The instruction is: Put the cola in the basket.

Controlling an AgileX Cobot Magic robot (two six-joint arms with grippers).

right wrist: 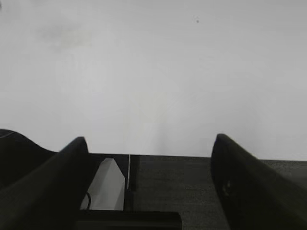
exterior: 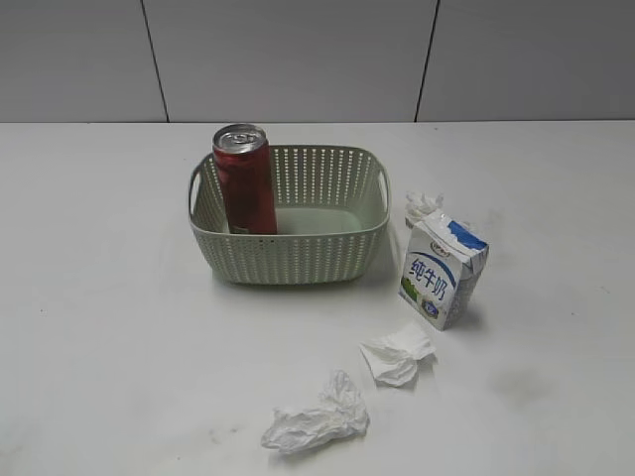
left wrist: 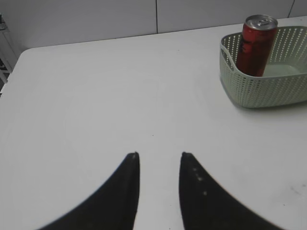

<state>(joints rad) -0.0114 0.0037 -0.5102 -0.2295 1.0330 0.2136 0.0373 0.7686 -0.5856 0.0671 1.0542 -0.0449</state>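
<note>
A: Starting at the left, what is the left tool [left wrist: 159,155] doing?
B: Its two dark fingers stand a small way apart with nothing between them, above bare white worktop [left wrist: 96,96]. It is well apart from everything else; it does not show in the exterior view.
A: And moving right from there?
B: The basket [exterior: 288,253], pale green with perforated sides, sits near the middle of the worktop. The cola [exterior: 245,178] stands upright inside it, in the left end, close against the left wall. Its silver top and pull tab rise above the rim. The left wrist view shows the same: the red can upright within the basket's near-left corner, the rest of the basket floor bare.
A: What lies further right?
B: A crumpled tissue [exterior: 316,416] near the front edge, a second crumpled tissue [exterior: 397,355] just behind it, then a blue-and-white milk carton [exterior: 443,273] standing slightly tilted beside the basket's right end. A third small paper wad [exterior: 424,205] lies just behind the carton.
A: And the right tool [right wrist: 149,143]?
B: Its fingers are spread wide, empty, hanging over the worktop's edge with only plain white surface ahead.
</note>
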